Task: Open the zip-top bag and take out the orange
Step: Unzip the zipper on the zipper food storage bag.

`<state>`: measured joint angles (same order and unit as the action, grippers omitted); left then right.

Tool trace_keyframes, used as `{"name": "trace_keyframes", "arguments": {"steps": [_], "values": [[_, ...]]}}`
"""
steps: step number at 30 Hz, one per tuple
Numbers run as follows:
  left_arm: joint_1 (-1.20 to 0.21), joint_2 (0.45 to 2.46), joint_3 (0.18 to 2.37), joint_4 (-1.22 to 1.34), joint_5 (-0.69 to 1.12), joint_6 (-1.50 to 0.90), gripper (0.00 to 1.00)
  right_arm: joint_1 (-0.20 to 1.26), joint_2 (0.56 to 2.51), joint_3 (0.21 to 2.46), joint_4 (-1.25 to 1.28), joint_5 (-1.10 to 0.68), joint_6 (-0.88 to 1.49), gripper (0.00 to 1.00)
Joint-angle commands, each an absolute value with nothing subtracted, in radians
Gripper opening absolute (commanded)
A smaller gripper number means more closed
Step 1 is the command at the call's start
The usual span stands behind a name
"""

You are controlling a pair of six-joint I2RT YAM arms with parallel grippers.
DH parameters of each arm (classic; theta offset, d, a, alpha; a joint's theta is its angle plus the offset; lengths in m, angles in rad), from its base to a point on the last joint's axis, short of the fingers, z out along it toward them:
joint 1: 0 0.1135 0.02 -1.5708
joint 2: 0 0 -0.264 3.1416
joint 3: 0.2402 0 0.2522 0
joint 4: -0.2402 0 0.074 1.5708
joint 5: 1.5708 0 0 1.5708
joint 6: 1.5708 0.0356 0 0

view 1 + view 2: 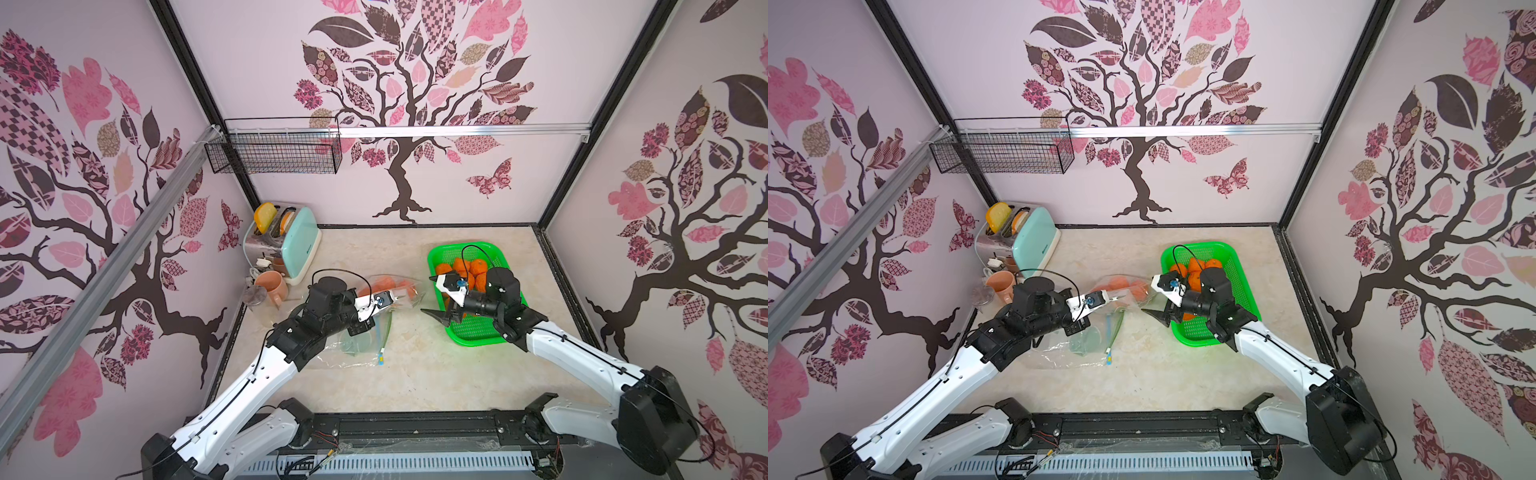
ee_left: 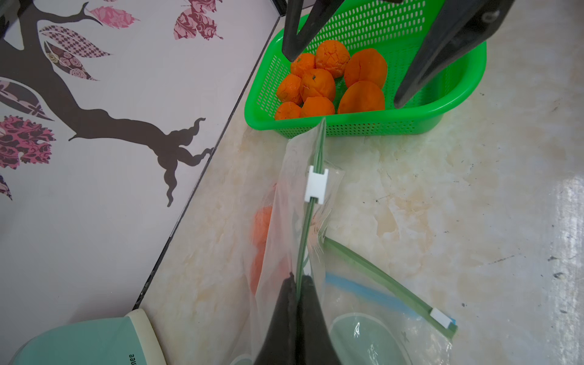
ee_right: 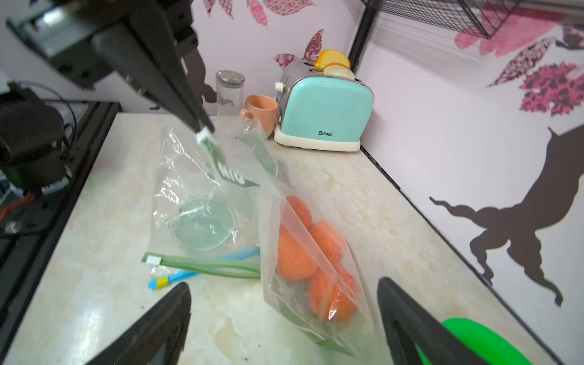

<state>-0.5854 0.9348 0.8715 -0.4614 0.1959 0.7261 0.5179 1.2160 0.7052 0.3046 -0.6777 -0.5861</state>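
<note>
The clear zip-top bag (image 1: 395,286) (image 3: 319,284) holds several oranges (image 3: 297,256) (image 2: 262,221) and hangs partly lifted off the table. My left gripper (image 1: 402,296) (image 2: 297,279) is shut on the bag's green zip track, just behind the white slider (image 2: 316,188) (image 3: 203,136). My right gripper (image 1: 432,296) (image 3: 284,287) stands open with nothing between its fingers, a short way off the other end of the bag, beside the green basket. In the left wrist view its two dark fingers (image 2: 426,69) hang over the basket.
The green basket (image 1: 469,336) (image 2: 442,104) at the right holds several loose oranges (image 2: 363,68). Empty zip bags (image 1: 357,345) (image 3: 202,221) lie flat under my left arm. A mint toaster (image 1: 299,245), pink mug (image 1: 272,286) and glass jar (image 1: 254,296) stand back left.
</note>
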Motion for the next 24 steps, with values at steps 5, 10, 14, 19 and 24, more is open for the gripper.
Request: {"name": "trace_keyframes", "arguments": {"steps": [5, 10, 14, 19, 24], "values": [[-0.576, 0.916, 0.879, -0.487, 0.261, 0.732, 0.00, 0.628, 1.292, 0.796, 0.331, -0.690, -0.909, 0.58], [-0.574, 0.903, 0.873, -0.482, 0.266, 0.736, 0.00, 0.652, 1.345, 0.888, 0.258, -0.714, -0.945, 0.60], [-0.572, 0.902, 0.866, -0.484, 0.272, 0.738, 0.00, 0.652, 1.352, 0.907, 0.258, -0.715, -0.924, 0.60], [-0.574, 0.912, 0.875, -0.496, 0.281, 0.738, 0.00, 0.652, 1.334, 0.915, 0.265, -0.695, -0.911, 0.60], [-0.573, 0.910, 0.874, -0.503, 0.289, 0.737, 0.00, 0.653, 1.340, 0.937, 0.240, -0.682, -0.910, 0.60]]}}
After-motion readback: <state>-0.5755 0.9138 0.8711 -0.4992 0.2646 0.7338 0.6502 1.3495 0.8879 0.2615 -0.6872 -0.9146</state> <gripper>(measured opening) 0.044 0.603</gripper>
